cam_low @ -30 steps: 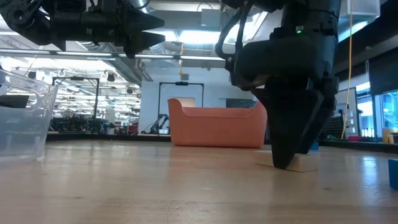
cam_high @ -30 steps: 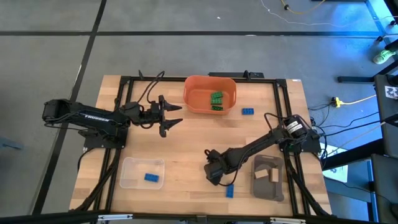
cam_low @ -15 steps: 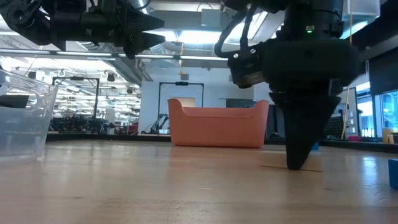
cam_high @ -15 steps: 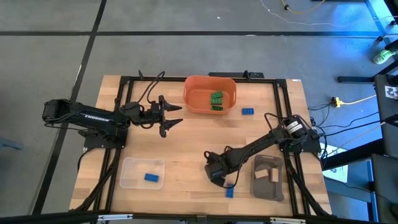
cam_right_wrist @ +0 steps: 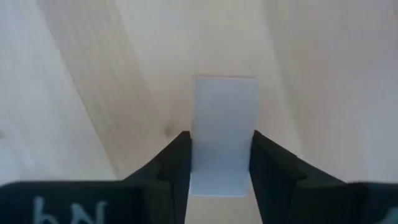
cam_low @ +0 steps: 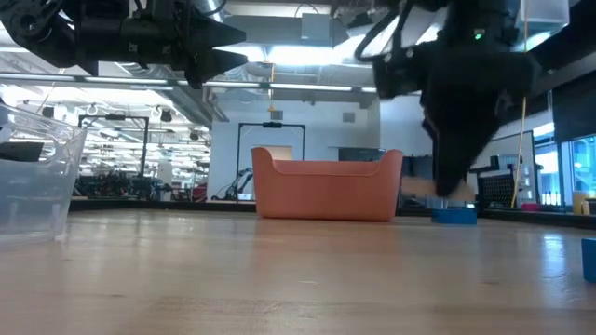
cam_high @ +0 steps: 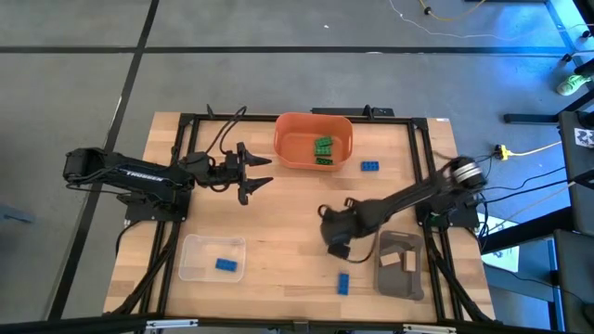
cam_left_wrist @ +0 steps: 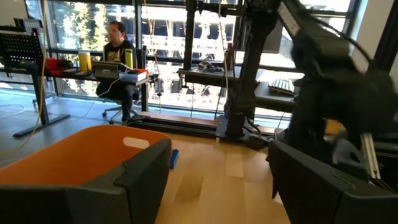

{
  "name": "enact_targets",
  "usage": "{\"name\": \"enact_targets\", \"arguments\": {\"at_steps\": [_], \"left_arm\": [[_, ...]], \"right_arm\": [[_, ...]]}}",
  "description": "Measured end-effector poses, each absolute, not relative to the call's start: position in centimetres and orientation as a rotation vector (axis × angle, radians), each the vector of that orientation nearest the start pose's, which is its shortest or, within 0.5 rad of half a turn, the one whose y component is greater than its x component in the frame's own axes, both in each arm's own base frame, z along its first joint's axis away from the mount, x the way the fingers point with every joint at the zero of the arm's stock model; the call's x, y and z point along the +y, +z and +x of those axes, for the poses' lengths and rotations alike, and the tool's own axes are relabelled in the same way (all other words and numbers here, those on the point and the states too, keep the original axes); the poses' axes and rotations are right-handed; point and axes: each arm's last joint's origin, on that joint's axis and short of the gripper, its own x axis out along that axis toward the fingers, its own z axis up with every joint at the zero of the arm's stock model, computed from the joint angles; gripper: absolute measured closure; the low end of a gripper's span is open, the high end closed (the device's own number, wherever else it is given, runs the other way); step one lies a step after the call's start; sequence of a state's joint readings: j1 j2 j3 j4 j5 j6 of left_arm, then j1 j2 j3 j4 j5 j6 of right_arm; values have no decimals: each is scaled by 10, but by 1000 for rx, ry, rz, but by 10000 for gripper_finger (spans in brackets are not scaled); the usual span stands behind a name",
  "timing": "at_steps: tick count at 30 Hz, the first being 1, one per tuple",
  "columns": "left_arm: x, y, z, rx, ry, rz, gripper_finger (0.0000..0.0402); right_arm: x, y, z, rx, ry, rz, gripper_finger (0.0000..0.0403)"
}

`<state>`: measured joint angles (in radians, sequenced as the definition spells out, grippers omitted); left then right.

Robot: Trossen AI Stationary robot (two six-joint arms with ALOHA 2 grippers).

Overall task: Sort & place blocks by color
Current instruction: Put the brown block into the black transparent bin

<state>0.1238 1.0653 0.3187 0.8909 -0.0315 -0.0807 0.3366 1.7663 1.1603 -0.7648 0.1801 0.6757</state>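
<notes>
My right gripper point(cam_high: 338, 247) hangs above the table's middle right, fingers down, shut on a pale tan block point(cam_right_wrist: 224, 106). The low view shows that gripper point(cam_low: 453, 181) blurred and clear of the tabletop. My left gripper point(cam_high: 260, 172) hovers open left of the orange bin point(cam_high: 283, 153), holding nothing. Green blocks point(cam_high: 323, 151) lie in the bin. One blue block point(cam_high: 369, 166) rests on the table right of the bin, another point(cam_high: 342, 283) lies near the front edge, and a third point(cam_high: 225, 264) sits in the clear tray point(cam_high: 190, 264). My right gripper pinches the tan block between its two fingers point(cam_right_wrist: 174, 155), one on each opposite side face point(cam_right_wrist: 198, 140). The fingers come from above, pointing down. The block is lifted clear of the table and sticks out past the fingertips.
A grey tray point(cam_high: 385, 278) holding tan blocks point(cam_high: 406, 260) sits at the front right, just right of my right gripper. The black frame rail point(cam_high: 176, 186) runs along the table's sides. Bare wood lies between the clear tray and the front blue block.
My right gripper has taken hold of the tan block that lay on the table and lifted it clear, rising and moving toward the table's far edge. The left arm has kept still.
</notes>
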Motion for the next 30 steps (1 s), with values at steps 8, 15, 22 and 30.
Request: {"name": "enact_targets", "arguments": {"at_steps": [8,15,22,30], "left_arm": [[25,226,207,-150,107,-91,140],[23,232,209,-165,-1,-151,140],[22,241,212,-186,-48,-201,140],[23,240,212,-177,-24,-212,140]], "right_arm": [[76,198,277,723,-189,288,276],[45,228,274,282,-161,77,276],[14,249,280,121,-110,-44,276],[7,245,282,132,-95,-40,276]]}}
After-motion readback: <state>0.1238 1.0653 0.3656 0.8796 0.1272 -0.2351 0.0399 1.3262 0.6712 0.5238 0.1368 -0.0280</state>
